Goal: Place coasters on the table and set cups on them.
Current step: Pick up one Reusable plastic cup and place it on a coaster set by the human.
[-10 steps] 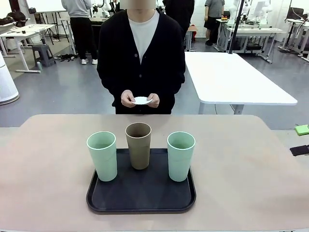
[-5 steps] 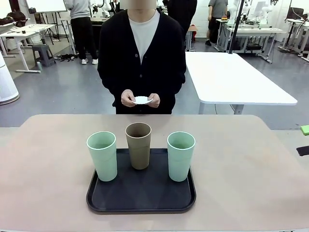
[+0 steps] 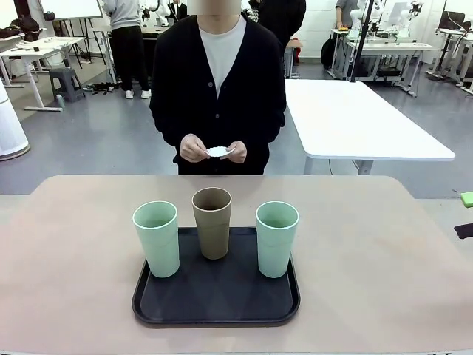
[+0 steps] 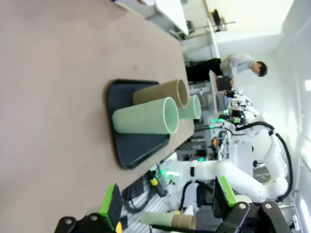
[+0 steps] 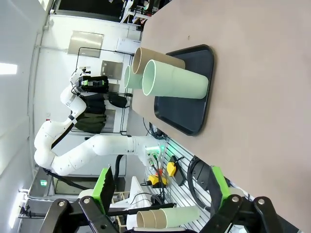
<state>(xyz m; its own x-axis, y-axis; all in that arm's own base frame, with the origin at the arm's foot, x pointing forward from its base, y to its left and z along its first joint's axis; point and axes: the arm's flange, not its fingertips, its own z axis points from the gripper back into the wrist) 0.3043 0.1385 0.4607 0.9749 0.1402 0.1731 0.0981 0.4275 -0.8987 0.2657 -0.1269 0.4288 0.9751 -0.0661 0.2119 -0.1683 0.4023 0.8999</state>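
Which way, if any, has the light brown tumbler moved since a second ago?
No. The light brown matte tumbler sits at the same spot against the far rim of the black plastic tray.

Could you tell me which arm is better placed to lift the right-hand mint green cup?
Probably right: the open right claw sits by the right edge of the table, on the side of that mint green cup.
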